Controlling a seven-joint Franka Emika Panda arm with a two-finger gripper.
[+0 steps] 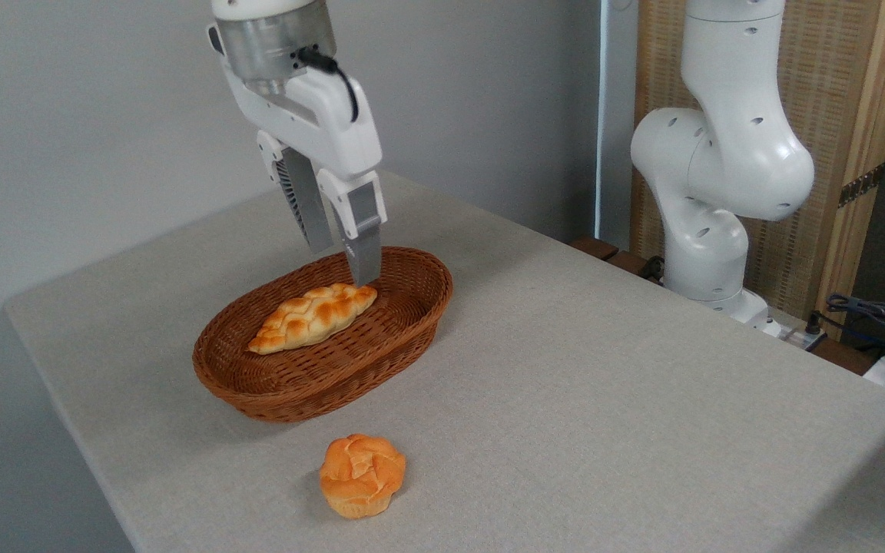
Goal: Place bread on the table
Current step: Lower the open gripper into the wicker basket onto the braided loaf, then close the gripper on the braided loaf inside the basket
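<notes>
A brown oval wicker basket (323, 338) sits on the grey-beige counter (581, 369), toward its left and rear part. The basket holds one thing only: the bread (312, 316), a golden-brown braided loaf with pale plaited ridges and pointed ends. The loaf lies on the woven floor of the basket, running along its long axis, with one pointed end toward the lower left and the other toward the upper right, near the far rim. It takes up the middle of the basket and leaves bare weave at both ends and along the near side.

The gripper (343, 263) hangs over the far right part of the basket, pointing down and slightly tilted. Its jaws stand wide apart with nothing between them. The nearer finger points down, its tip lining up with the loaf's upper-right end in the image; whether it touches the bread cannot be told from this view. The other finger ends higher in the view, above the rim line.

In front of the basket, apart from it and resting directly on the counter, stands a small round orange bun (362, 475) shaped like a muffin. The white arm's base (711, 200) rises beyond the counter's right rear edge.
</notes>
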